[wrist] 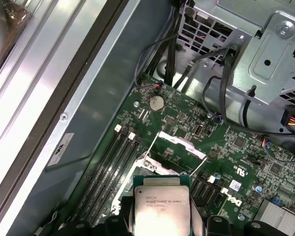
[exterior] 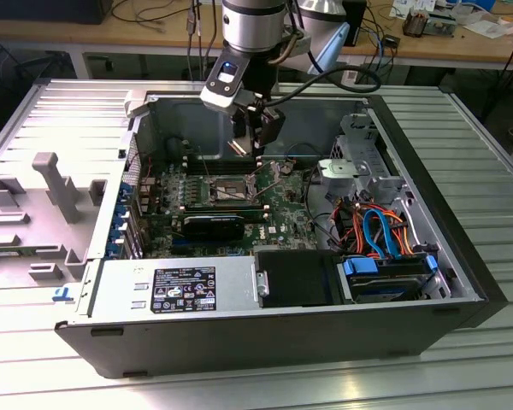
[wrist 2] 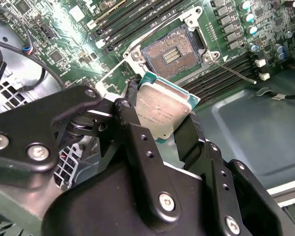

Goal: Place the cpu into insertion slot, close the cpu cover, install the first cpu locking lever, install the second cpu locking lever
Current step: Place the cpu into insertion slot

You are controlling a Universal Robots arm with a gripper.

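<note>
My gripper (exterior: 255,147) hangs over the motherboard inside the open computer case, shut on the cpu (wrist 2: 162,110). The cpu is a small square chip with a dull silver top and a green edge, clamped between two black fingers (wrist 2: 132,125). In the first wrist view the cpu (wrist: 161,205) sits just above the board. The insertion slot (wrist 2: 173,51) lies uncovered beneath and ahead of the chip, its dark contact field showing. The cpu cover (wrist: 181,146) stands swung up off the slot. A thin wire locking lever (wrist 2: 233,73) sticks out beside the slot, raised; another lever (wrist: 150,146) rises near the cover.
Long black memory slots (wrist: 113,160) run beside the socket. A black graphics card (exterior: 209,226) lies in front of the slot (exterior: 227,190). A silver drive cage (exterior: 363,166), blue and orange cables (exterior: 378,231) and the power supply (exterior: 175,286) crowd the case.
</note>
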